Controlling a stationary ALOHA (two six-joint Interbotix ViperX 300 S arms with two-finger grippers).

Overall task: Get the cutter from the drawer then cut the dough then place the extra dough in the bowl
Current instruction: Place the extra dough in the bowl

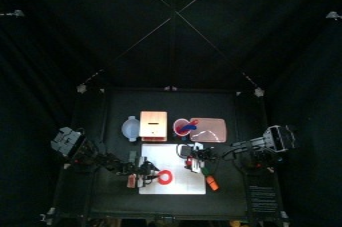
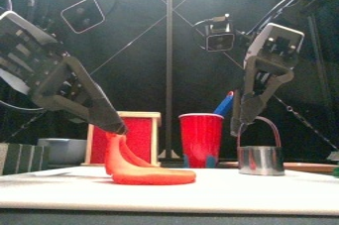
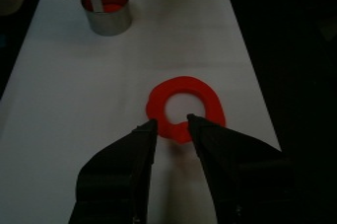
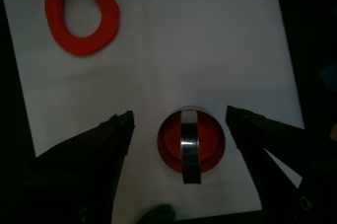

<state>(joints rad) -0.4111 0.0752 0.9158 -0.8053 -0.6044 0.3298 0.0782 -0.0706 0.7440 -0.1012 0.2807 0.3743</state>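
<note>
A red dough ring point(image 2: 154, 175) lies on the white cutting board point(image 2: 265, 195). My left gripper point(image 2: 118, 130) is shut on its left edge, and that edge is pulled up off the board. In the left wrist view the jaws pinch the dough ring point(image 3: 184, 98) at its near rim. The round metal cutter point(image 2: 263, 160) stands on the board to the right with a red dough disc inside it point(image 4: 191, 141). Just above the cutter my right gripper point(image 4: 182, 121) hangs open, one jaw on each side of it.
Behind the board stand the wooden box with its red drawer front point(image 2: 127, 136), a red cup point(image 2: 201, 140) holding a blue knife, and the blue-grey bowl point(image 2: 61, 150) at the left. The pink tray point(image 1: 214, 128) lies at the back right.
</note>
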